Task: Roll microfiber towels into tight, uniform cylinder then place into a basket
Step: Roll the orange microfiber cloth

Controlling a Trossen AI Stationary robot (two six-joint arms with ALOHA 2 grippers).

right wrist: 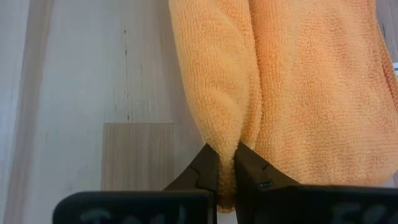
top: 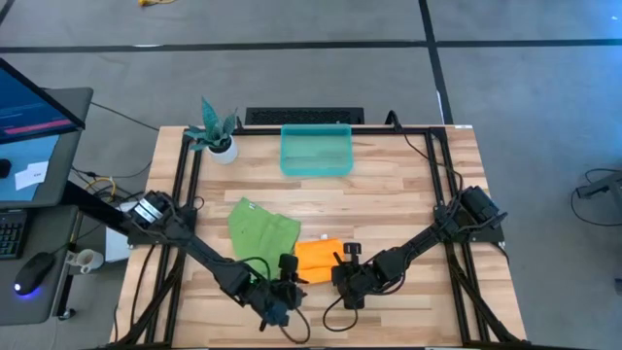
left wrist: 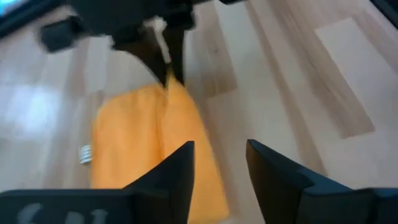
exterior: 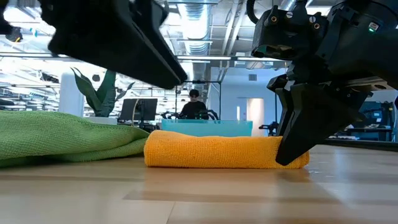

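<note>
Nearest you, the right gripper (right wrist: 227,163) pinches a fold of the orange towel (top: 318,255) at its right end. The left gripper (left wrist: 219,163) hangs at the roll's other end, jaws spread, holding nothing. The roll's long axis runs left to right. Beyond it lies the green towel (top: 262,227), crumpled, then the basket (top: 316,151) by the far edge.

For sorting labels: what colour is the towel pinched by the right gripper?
Orange-yellow towel, clearest in the right wrist view.
</note>
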